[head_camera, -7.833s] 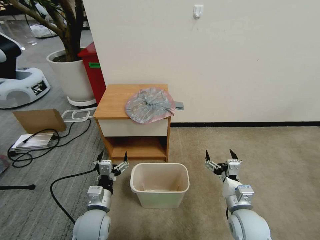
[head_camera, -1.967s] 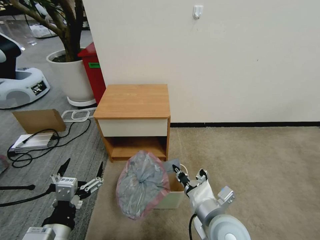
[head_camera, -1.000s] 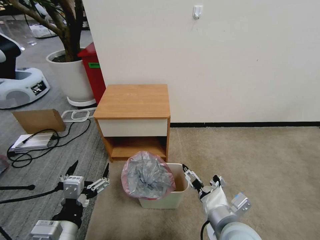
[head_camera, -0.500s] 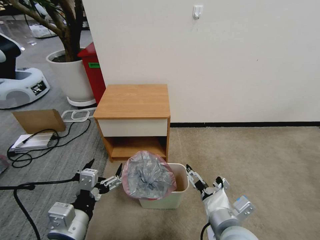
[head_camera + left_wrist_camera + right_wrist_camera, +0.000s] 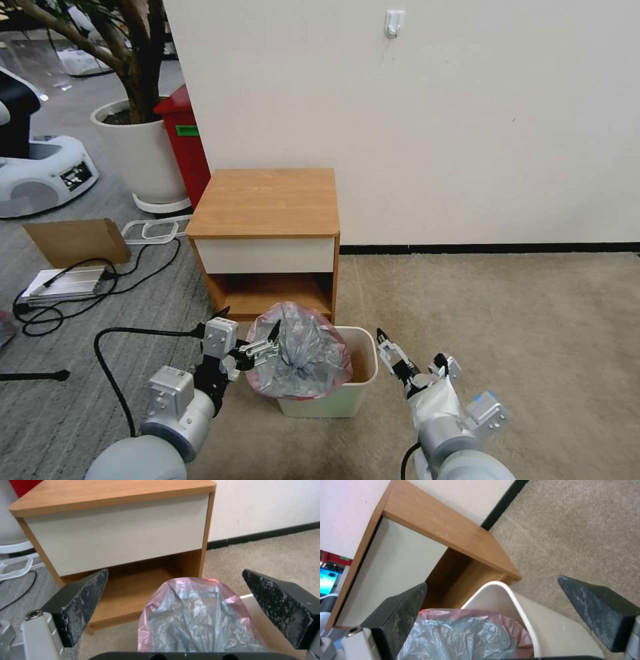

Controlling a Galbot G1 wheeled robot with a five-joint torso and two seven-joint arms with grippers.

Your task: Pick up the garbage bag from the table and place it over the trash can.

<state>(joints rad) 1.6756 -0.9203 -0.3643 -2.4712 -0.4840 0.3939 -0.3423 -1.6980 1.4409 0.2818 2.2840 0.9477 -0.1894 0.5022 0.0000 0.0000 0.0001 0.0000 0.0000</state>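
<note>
The garbage bag (image 5: 298,360) sits bunched on the trash can (image 5: 340,400) - left side. Left end effector (image 5: 248,337) is spread right at it; right end effector (image 5: 412,353) spread too - beside the rim.

At far left a white plant pot (image 5: 137,157) holds a tree, a tall red bin (image 5: 185,150) just right of it. Nearer — a cardboard piece (image 5: 75,241), black cables (image 5: 113,273), perhaps a metal tray (image 5: 61,283). A white hook (image 5: 395,22) hangs on the wall.

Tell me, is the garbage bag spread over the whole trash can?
No. The garbage bag sits bunched on the trash can's left part; its right side is uncovered. The open left gripper is at the bag.
</note>
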